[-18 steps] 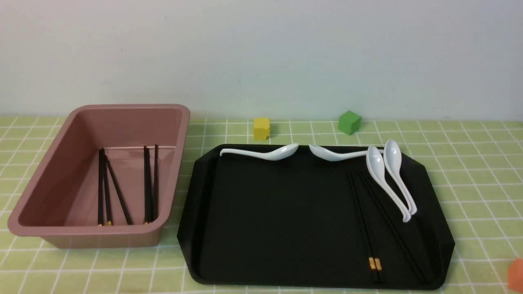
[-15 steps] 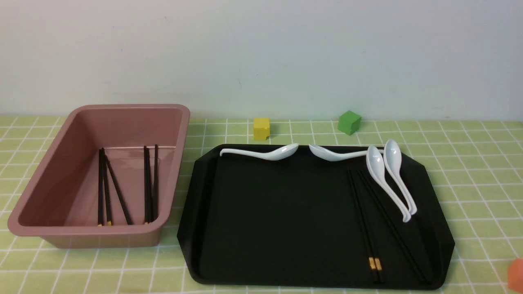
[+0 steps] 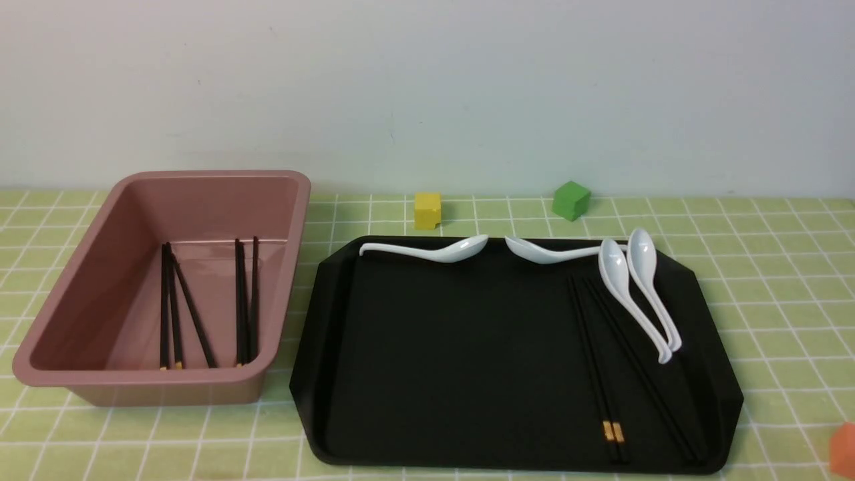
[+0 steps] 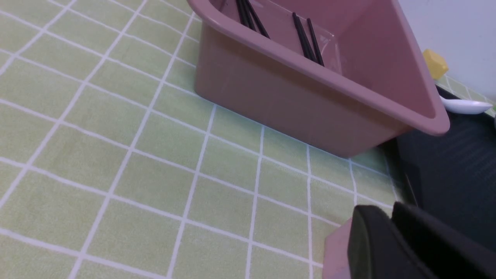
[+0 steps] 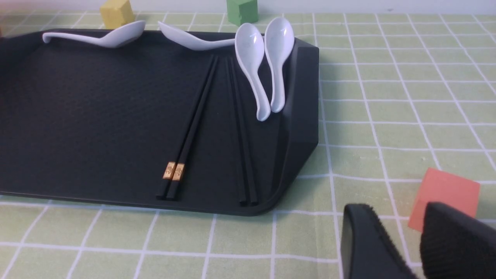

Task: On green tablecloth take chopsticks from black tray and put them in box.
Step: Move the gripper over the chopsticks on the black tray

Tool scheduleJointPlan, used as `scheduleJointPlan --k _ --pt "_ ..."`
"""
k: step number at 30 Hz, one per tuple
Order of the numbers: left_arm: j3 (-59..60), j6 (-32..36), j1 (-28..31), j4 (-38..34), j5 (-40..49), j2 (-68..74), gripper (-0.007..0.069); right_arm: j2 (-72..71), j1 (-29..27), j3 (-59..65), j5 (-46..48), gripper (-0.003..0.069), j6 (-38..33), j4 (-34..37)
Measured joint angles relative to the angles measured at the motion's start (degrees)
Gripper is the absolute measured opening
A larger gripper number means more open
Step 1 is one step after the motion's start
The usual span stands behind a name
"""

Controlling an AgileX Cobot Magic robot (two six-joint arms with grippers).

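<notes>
On the green tablecloth point(image 3: 768, 280), the black tray point(image 3: 467, 347) holds two pairs of black chopsticks. One pair point(image 3: 594, 361) has gold bands; the other pair point(image 3: 644, 381) lies beside it. Both also show in the right wrist view, the banded pair point(image 5: 190, 124) and the plain pair point(image 5: 240, 131). The pink box point(image 3: 100, 374) at the left holds several chopsticks point(image 3: 246, 300). My right gripper point(image 5: 403, 221) hovers open over the cloth off the tray's near right corner, with nothing between its fingers. My left gripper point(image 4: 389, 212) is shut and empty, low over the cloth near the box point(image 4: 310, 100). Neither gripper shows in the front view.
Several white spoons point(image 3: 621, 287) lie along the tray's far edge and right side. A yellow cube point(image 3: 427, 210) and a green cube point(image 3: 571, 200) stand behind the tray. An orange block point(image 5: 445, 192) sits by my right gripper, and a pink block point(image 4: 335, 252) sits by my left gripper.
</notes>
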Motion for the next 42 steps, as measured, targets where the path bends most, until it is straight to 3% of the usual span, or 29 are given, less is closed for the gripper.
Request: scheduleJointPlan --k 29,31,34,37,42 --pt "0.0 0.0 0.0 0.0 0.0 0.0 0.0112 0.0 0.0 0.0 -0.31 0.024 0.56 0.7" --pt "0.0 0.0 0.0 0.0 0.0 0.0 0.0113 0.0 0.0 0.0 -1.1 0.024 2.81 4.08" --pt "0.0 0.0 0.0 0.0 0.0 0.0 0.0115 0.0 0.0 0.31 -4.96 0.024 13.94 20.82" --pt "0.0 0.0 0.0 0.0 0.0 0.0 0.012 0.0 0.0 0.31 -7.46 0.024 20.27 33.16" --pt "0.0 0.0 0.0 0.0 0.0 0.0 0.0125 0.0 0.0 0.31 -8.08 0.024 21.95 39.72"
